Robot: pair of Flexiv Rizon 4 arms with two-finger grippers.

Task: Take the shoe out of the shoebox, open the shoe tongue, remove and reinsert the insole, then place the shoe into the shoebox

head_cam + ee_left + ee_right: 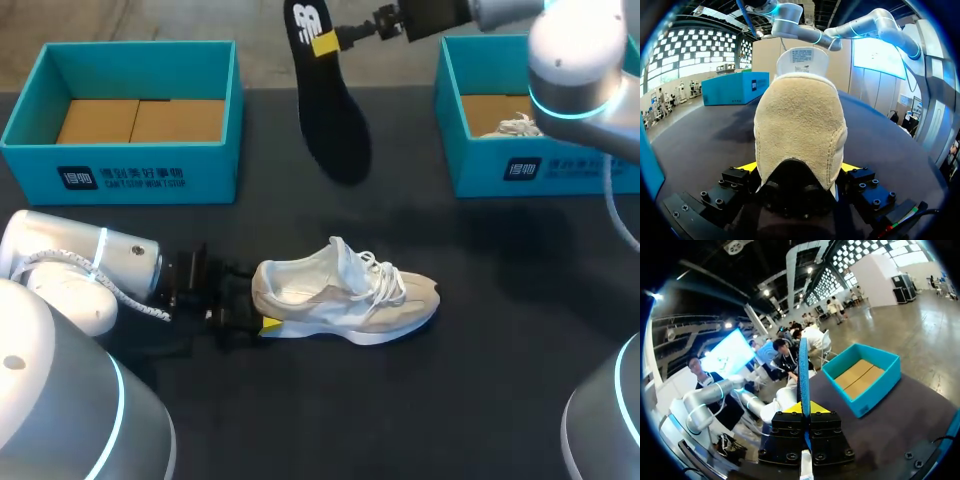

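Pinching the heel from both sides, your left gripper [258, 305] steadies the shoe [345, 295] on the table [480, 380], mouth upward, probably so it cannot slide. Above, your right gripper [325, 44] clamps the insole [335, 120] near one end, lifted clear for reinsertion.

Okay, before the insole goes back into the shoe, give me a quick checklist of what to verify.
1. The right pincer clamps the insole: ok, both fingers are on it near one end.
2. The left pincer clamps the heel of the shoe: ok.
3. The shoe stands upright on the table, opening up: ok.
4. The insole is lined up over the opening: not ok, it hangs farther back, off the shoe.
5. The tongue is pulled open enough: cannot tell.
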